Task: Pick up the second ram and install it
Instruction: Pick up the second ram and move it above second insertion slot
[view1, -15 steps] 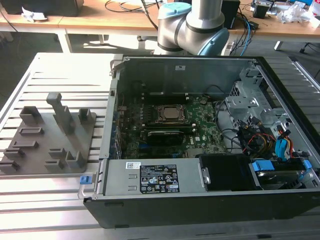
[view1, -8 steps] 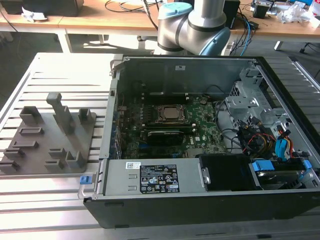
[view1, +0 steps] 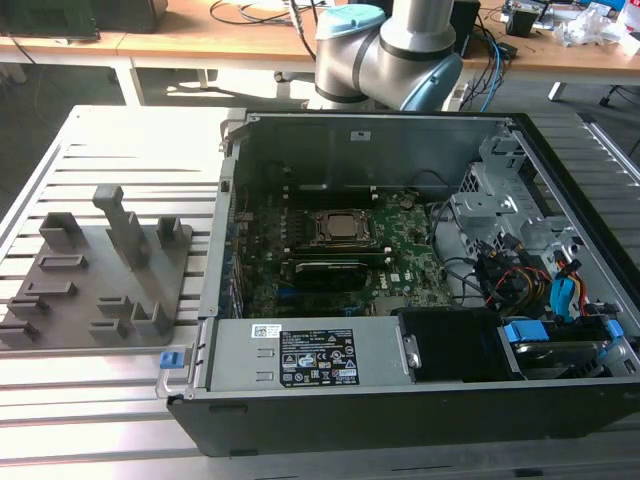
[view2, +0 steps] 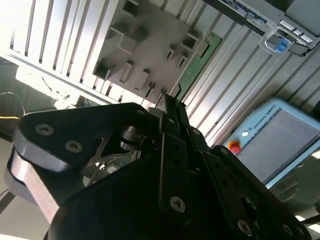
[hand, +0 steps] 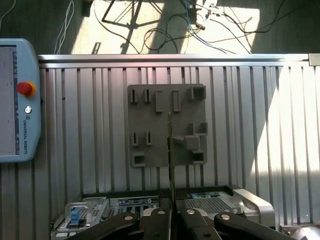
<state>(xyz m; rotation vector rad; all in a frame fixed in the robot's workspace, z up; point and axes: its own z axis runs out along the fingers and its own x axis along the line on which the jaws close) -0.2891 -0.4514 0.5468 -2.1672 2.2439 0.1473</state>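
Observation:
My gripper (hand: 171, 207) is shut on the second ram (hand: 171, 150), a thin stick that I see edge-on in the first wrist view, sticking out from between the black fingers. In the second wrist view the same ram (view2: 196, 67) shows its green face, reaching out from the gripper (view2: 169, 106) across the table slats. Below it lies the grey fixture plate (hand: 150, 120) with its upright blocks. The open computer case (view1: 400, 260) holds the motherboard with the square processor socket (view1: 340, 228) and long dark memory slots (view1: 330, 268) beside it.
The grey fixture plate (view1: 100, 270) sits on the slatted table at the exterior view's left of the case. A teach pendant (hand: 15, 100) with a red stop button lies on the table. The arm's base (view1: 400, 40) stands behind the case. Cables and drive bays fill the case's right side.

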